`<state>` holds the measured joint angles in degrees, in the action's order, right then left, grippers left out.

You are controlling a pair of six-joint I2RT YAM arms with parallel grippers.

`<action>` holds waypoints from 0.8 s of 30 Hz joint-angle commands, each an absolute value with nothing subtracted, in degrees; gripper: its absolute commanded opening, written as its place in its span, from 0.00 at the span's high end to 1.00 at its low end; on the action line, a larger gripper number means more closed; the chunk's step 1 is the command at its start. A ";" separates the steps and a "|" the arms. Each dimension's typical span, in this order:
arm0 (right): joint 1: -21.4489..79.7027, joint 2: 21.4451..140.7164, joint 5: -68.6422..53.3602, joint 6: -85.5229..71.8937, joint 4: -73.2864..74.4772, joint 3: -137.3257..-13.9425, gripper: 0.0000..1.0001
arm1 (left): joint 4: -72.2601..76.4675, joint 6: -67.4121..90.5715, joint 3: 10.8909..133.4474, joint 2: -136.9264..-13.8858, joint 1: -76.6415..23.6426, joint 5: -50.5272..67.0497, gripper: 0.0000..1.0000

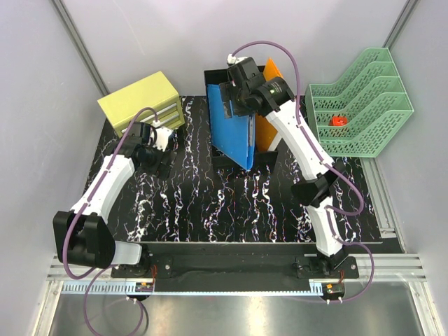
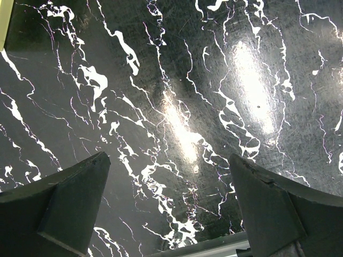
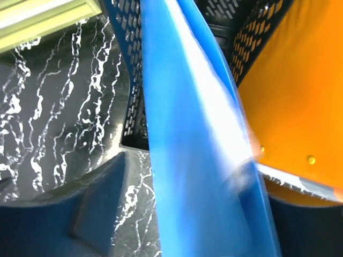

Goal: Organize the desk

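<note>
The desk (image 1: 210,203) is a black tabletop with white veins. A blue folder (image 1: 231,126) leans in a black mesh file holder (image 1: 210,77) at the back, beside an orange folder (image 1: 269,105). My right gripper (image 1: 234,94) is at the blue folder's top edge. In the right wrist view the blue folder (image 3: 198,150) runs between the jaws of this gripper (image 3: 198,209). The left finger (image 3: 91,209) stands off it with desk showing in the gap, so the gripper is open. My left gripper (image 1: 164,161) hovers wide open over bare desk (image 2: 177,107), with nothing between its fingers (image 2: 69,203).
A yellow drawer unit (image 1: 140,101) stands at the back left, just beyond my left gripper. A green tiered tray (image 1: 357,112) holding a small red object (image 1: 339,120) stands at the back right. Grey walls close in both sides.
</note>
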<state>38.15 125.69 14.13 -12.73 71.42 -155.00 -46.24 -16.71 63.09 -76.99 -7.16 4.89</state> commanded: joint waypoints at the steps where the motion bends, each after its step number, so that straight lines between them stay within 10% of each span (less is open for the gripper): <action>1: 37.62 123.06 13.71 -11.52 68.83 -153.73 0.16 | -43.86 -17.14 62.58 -77.34 -6.94 6.33 0.01; 6: 37.62 117.96 13.45 -10.28 63.46 -144.78 0.00 | -43.77 -16.70 63.02 -77.96 -6.86 6.85 0.01; 24: 35.24 93.00 3.88 -17.48 38.51 -95.75 0.02 | -43.77 -16.26 63.63 -78.22 -6.94 7.91 0.01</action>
<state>35.44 97.78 8.29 -14.02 48.14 -102.67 -45.54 -16.64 62.85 -78.24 -7.16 6.15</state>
